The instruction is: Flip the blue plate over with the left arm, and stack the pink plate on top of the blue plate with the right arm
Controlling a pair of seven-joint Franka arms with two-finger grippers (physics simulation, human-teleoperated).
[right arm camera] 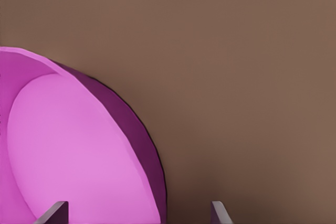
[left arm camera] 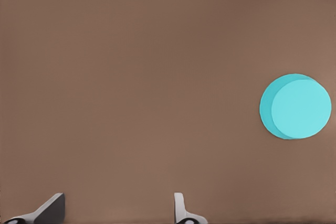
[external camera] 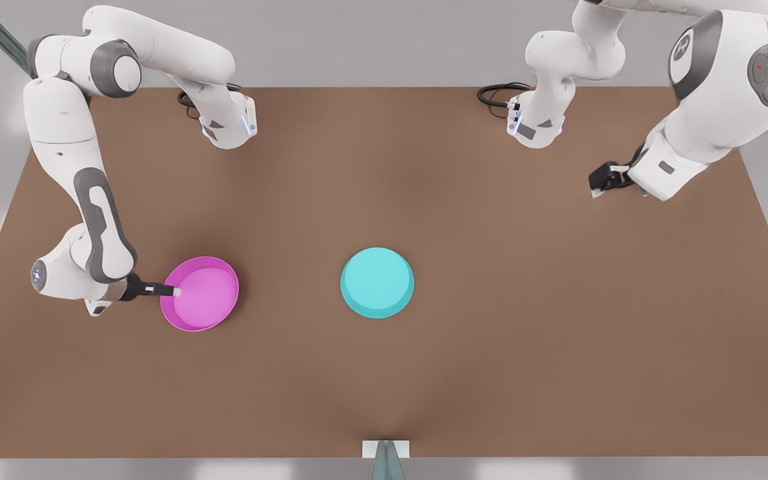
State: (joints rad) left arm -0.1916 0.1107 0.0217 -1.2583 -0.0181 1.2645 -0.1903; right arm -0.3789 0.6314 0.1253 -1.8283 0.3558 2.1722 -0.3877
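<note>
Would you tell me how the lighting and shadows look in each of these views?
Front view: soft, even light, with a darker patch on the table beside the pink plate. Left wrist view: the blue plate looks flat, with no glare. Right wrist view: the pink plate's outer wall is shaded darker than its inside.

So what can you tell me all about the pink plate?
The pink plate is a round, shallow dish, magenta outside and lighter pink inside, with a raised rim and a smooth, plastic-like look. It sits open side up, slightly tilted, on the brown table at the front view's left, well apart from the blue plate. The right gripper is at its rim, one finger over the inside; I cannot tell whether it is pinching yet.
</note>
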